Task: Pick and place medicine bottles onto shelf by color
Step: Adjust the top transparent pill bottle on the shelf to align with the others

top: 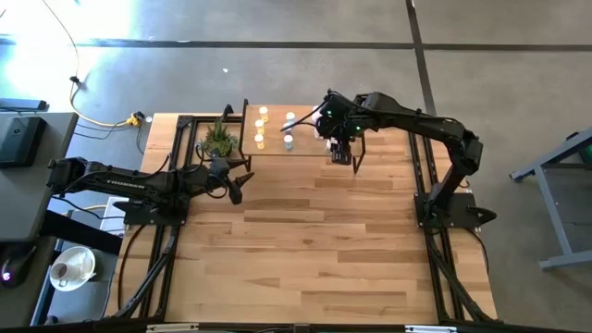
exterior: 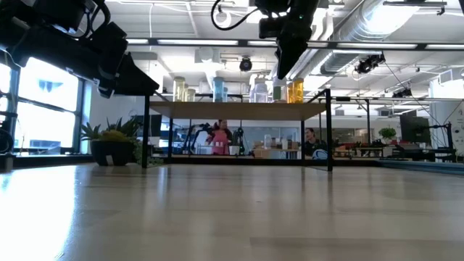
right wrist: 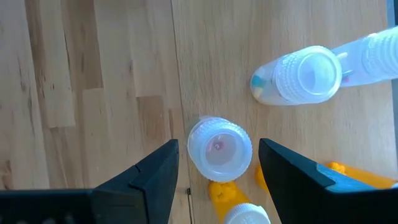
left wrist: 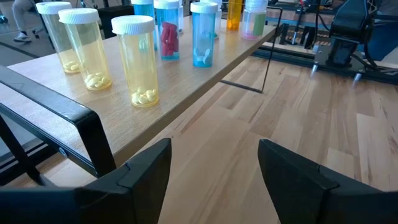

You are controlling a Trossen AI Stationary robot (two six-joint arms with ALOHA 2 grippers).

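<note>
The shelf (top: 305, 149) stands at the table's far middle, and several medicine bottles stand upright on its top. Three yellow ones (left wrist: 140, 59) are at its left end, blue ones (left wrist: 202, 31) further along, and orange ones (exterior: 296, 90) towards its right end. My right gripper (right wrist: 217, 163) hangs open over the shelf's right end (top: 340, 153), pointing steeply down. Its fingers stand on either side of a white-capped bottle (right wrist: 219, 149) and above it, touching nothing. My left gripper (left wrist: 214, 180) is open near the shelf's left end (top: 236, 188), pointing nearly level along the shelf's near side.
A small potted plant (top: 219, 139) stands on the table at the shelf's left end, close to my left gripper. A clear bottle (right wrist: 305, 74) and orange bottles (right wrist: 227, 194) stand close around the one under my right gripper. Bare tabletop (top: 314, 240) lies nearer.
</note>
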